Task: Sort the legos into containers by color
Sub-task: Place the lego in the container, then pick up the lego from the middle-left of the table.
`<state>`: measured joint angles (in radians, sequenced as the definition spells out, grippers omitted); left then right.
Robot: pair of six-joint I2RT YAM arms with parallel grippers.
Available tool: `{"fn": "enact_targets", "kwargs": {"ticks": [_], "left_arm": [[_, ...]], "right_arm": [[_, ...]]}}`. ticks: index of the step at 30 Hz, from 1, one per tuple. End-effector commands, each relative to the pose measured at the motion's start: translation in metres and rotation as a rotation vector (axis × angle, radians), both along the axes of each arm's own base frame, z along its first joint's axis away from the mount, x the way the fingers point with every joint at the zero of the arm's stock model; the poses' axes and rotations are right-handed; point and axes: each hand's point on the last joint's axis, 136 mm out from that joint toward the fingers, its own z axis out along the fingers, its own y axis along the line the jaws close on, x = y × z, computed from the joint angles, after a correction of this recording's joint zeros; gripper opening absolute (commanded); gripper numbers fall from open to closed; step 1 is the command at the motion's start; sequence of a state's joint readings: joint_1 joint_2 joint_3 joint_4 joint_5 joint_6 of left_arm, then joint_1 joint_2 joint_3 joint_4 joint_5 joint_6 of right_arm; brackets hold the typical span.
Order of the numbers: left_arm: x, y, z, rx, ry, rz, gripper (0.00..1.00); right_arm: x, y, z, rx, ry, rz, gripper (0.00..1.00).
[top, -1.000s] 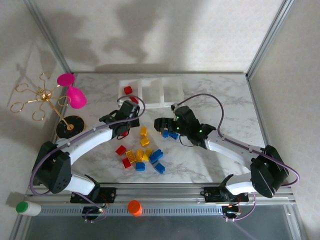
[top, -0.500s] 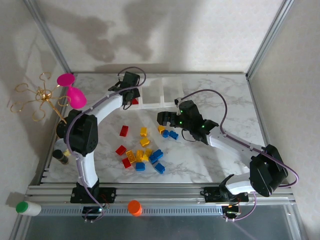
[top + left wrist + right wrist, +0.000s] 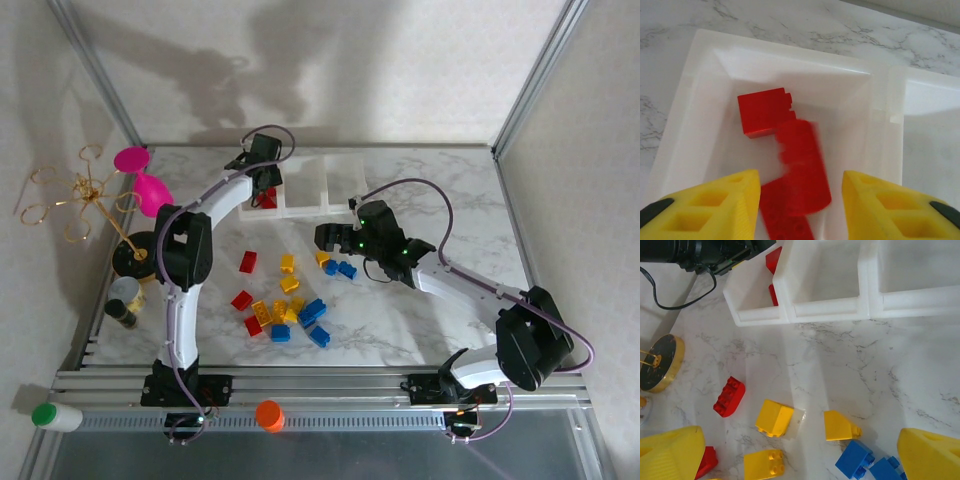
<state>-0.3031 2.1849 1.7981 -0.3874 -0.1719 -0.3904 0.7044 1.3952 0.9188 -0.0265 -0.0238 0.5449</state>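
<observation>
Dropping a red brick [image 3: 802,172] into the leftmost bin [image 3: 695,100], upper left; left hand [image 3: 800,200] spread above it for release. Right hand [image 3: 332,240] spread over loose legos [image 3: 262,312] mid-frame, likely choosing next.

Table [image 3: 450,190]: white marble-patterned top, grey veins.
Far side, left of middle: containers [image 3: 305,208], three joined in a row, sitting flat on the top.
Middle: loose legos [image 3: 285,308], with a tight red, yellow and blue cluster nearer the front. Behind it a red brick [image 3: 247,262] and a yellow brick [image 3: 287,263] lie apart, and a blue pair [image 3: 340,268] lies to the right.
Left edge: pink goblet [image 3: 150,192] standing, black disc base [image 3: 138,255], small jar [image 3: 124,300] just in front of it
</observation>
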Motion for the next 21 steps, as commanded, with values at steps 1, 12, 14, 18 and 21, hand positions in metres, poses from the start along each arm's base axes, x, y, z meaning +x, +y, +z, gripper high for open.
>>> {"fn": "enact_targets", "kwargs": {"ticks": [1, 12, 14, 18, 21], "left_arm": [[-0.002, -0.004, 0.015, -0.028, 0.005, -0.034, 0.50], [-0.067, -0.002, 0.066, -0.188, -0.069, -0.044, 0.51], [-0.082, -0.008, 0.073, -0.239, -0.084, -0.075, 0.50], [-0.119, -0.005, 0.063, -0.265, -0.070, -0.087, 0.51], [-0.145, 0.005, 0.046, -0.249, -0.037, -0.066, 0.52]], "right_arm": [[0.003, 0.002, 0.008, 0.016, -0.026, 0.009, 0.99], [-0.006, 0.010, 0.002, 0.032, 0.014, 0.071, 0.99], [-0.009, 0.011, -0.005, 0.025, 0.033, 0.081, 0.99], [-0.015, 0.013, -0.020, 0.006, 0.061, 0.097, 0.99], [-0.024, 0.021, -0.032, -0.008, 0.078, 0.118, 0.99]]}}
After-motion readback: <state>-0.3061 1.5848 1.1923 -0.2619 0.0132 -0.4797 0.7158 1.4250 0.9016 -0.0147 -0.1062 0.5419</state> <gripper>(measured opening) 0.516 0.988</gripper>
